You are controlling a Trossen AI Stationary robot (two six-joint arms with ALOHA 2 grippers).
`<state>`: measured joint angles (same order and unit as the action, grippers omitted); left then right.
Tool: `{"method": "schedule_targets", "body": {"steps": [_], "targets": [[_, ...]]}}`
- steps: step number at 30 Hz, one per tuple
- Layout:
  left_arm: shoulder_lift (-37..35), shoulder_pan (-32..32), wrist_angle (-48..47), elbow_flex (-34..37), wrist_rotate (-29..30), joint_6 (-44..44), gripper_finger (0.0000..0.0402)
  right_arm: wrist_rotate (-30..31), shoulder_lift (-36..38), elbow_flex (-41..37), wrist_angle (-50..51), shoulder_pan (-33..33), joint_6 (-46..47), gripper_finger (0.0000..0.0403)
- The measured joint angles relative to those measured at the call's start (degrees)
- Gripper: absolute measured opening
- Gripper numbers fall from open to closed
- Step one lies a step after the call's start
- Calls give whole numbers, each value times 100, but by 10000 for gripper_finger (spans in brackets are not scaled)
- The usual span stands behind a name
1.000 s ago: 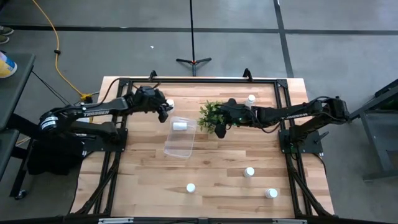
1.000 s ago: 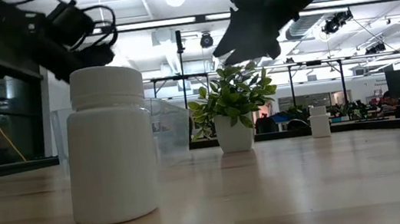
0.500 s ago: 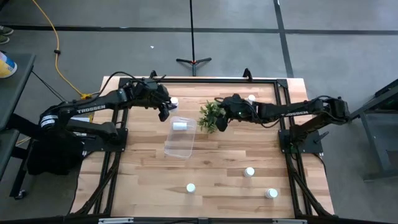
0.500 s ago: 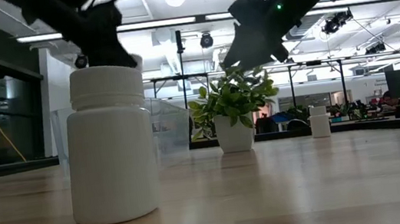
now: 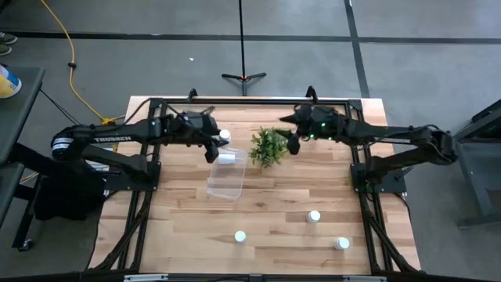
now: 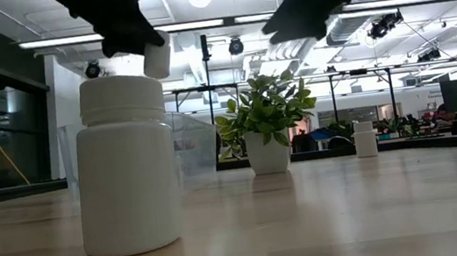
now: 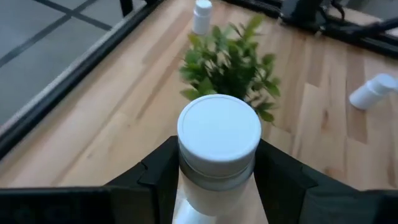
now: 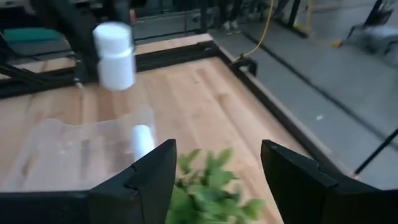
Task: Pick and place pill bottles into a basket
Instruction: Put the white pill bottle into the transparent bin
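My left gripper (image 5: 214,146) is shut on a white pill bottle (image 5: 225,135) above the far end of the clear bin (image 5: 227,178). It also shows in the low view (image 6: 122,27) with the bottle (image 6: 155,56) high above the table. One bottle (image 5: 227,158) lies on its side in the bin. My right gripper (image 5: 293,141) is open and empty, above the far right side of the small green plant (image 5: 268,146). Three bottles (image 5: 314,216) (image 5: 240,236) (image 5: 342,244) stand upright on the near part of the table. Another bottle (image 7: 202,15) stands beyond the plant. My left gripper (image 7: 216,152) pinches the bottle's body just below the cap (image 7: 211,177) between its two fingers, one on each side. The fingers come from the table's left, slanting down. The bottle is lifted clear and tilted, its cap (image 7: 219,127) toward the wrist camera.
The potted plant (image 6: 265,123) stands between the two grippers, right of the bin. A black frame (image 5: 250,102) runs along the table's far edge and sides. The nearest bottle (image 6: 124,164) fills the low view's left. Bare wood lies between the bin and the near bottles.
My left gripper has lifted the bottle higher, moving toward the table's right. My right gripper has risen and drawn back from the plant toward the far right.
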<state>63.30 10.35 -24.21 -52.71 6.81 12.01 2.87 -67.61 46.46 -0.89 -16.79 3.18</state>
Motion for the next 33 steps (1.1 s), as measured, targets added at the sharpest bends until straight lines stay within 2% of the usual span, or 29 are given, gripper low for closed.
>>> {"method": "schedule_targets", "body": {"steps": [8, 13, 21, 33], "targets": [[663, -608, 90, -35, 320, 499, 207, -4, 405, 0, 683, -413, -344, 224], [1362, -747, -615, -596, 343, 352, 207, -9, 422, 0, 1151, -537, -369, 224], [2331, -739, -2025, -1550, 342, -97, 207, 8, 424, 0, 1166, -585, -405, 224], [2834, -852, -2116, -1574, 294, -415, 207, 14, 424, 0, 1227, -611, -534, 224]]}}
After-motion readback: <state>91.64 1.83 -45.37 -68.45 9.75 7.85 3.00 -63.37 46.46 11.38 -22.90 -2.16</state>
